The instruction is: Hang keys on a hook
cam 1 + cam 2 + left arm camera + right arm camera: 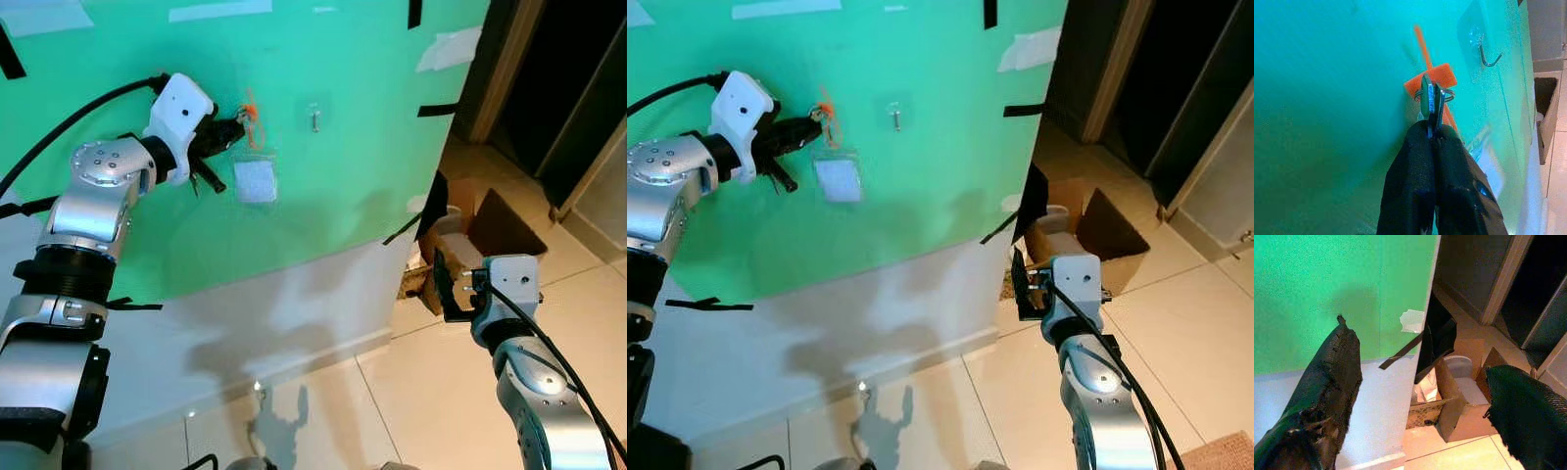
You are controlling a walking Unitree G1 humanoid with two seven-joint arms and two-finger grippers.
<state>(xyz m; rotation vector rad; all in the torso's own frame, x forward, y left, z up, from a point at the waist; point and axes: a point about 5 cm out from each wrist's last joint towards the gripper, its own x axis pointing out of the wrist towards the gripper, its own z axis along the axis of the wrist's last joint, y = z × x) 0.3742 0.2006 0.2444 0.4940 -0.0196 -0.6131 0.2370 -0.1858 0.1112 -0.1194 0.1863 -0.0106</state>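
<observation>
The left gripper [1434, 139] was raised against the green wall panel [343, 147], its two black fingers pressed together on the keys [1432, 100], which were pinched edge-on by their blades. Just beyond the fingertips, a thin split ring [1448, 94] was seen threaded through the key heads, with an orange tag [1434, 78] and an orange cord lying flat against the panel behind it. Further out from the gripper, off to one side and well apart from the ring, a small metal hook [1488, 58] on a clear adhesive pad was fixed to the panel; a pale card in a clear sleeve hung just below the gripper.

The keys were judged to be light, rigid and smooth metal, liable to pivot or slip in a narrow pinch, while the ring and tag were judged to swing loosely. The hold on the flat blades was judged sound, since it left the ring free and presented forward for the hook tip.

The right gripper [1420, 382] was held low and idle, well away from the panel, its fingers spread wide above a cardboard box [490, 230] on the tiled floor [421, 392].
</observation>
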